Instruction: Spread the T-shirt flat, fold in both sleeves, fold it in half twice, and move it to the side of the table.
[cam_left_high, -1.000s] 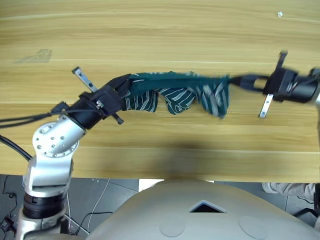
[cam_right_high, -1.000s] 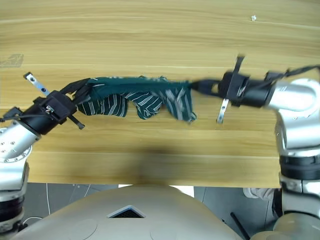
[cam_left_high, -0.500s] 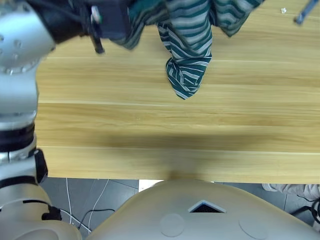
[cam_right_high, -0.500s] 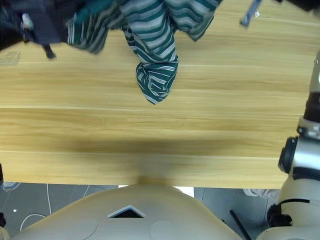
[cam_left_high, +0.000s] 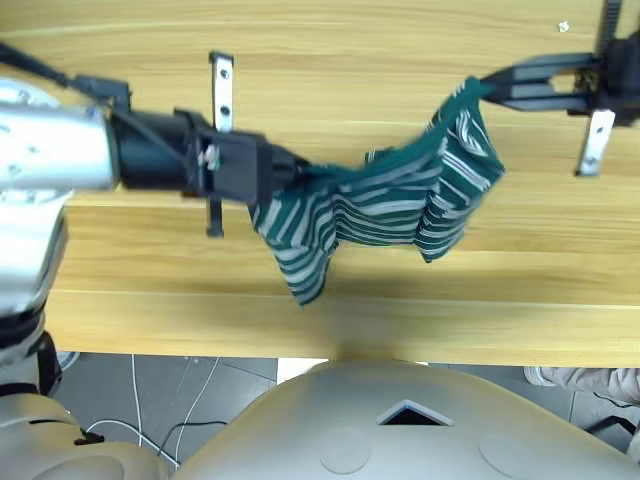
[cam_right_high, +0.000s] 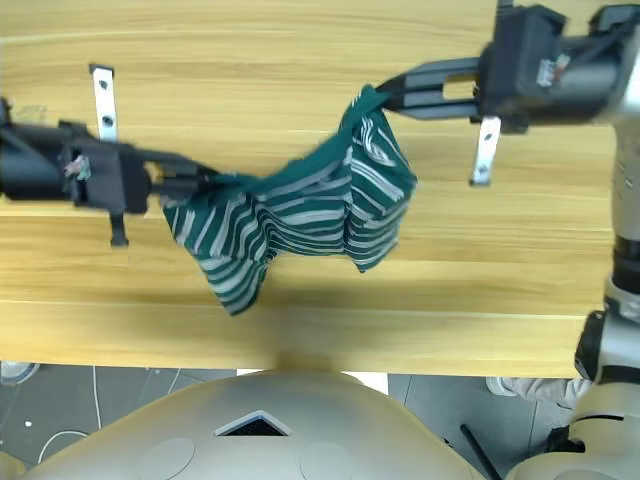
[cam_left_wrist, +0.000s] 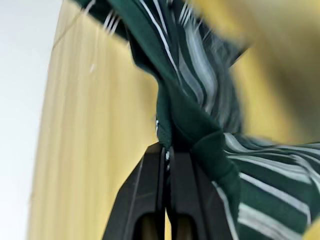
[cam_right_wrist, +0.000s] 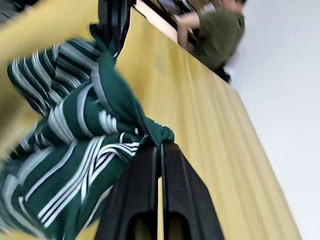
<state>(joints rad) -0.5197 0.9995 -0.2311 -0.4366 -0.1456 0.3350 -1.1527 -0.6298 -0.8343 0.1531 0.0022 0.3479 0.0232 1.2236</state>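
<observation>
Above the table (cam_left_high: 300, 40), left gripper (cam_left_high: 300, 172) and right gripper (cam_left_high: 480, 85) each pinched the shirt (cam_left_high: 380, 205); drawing them wider apart before lowering seemed wisest.

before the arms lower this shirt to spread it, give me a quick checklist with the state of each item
1. Hold of the left gripper on the green-and-white striped T-shirt: ok, shut on a bunched edge.
2. Hold of the right gripper on the shirt's other end: ok, shut.
3. Shirt taut between the grippers: not ok, it sags in bunched folds.
4. Shirt lifted off the light wooden table: cannot tell; the lowest fold hangs near the front edge.
5. Sleeves and hem told apart: cannot tell, folds hide them.
</observation>
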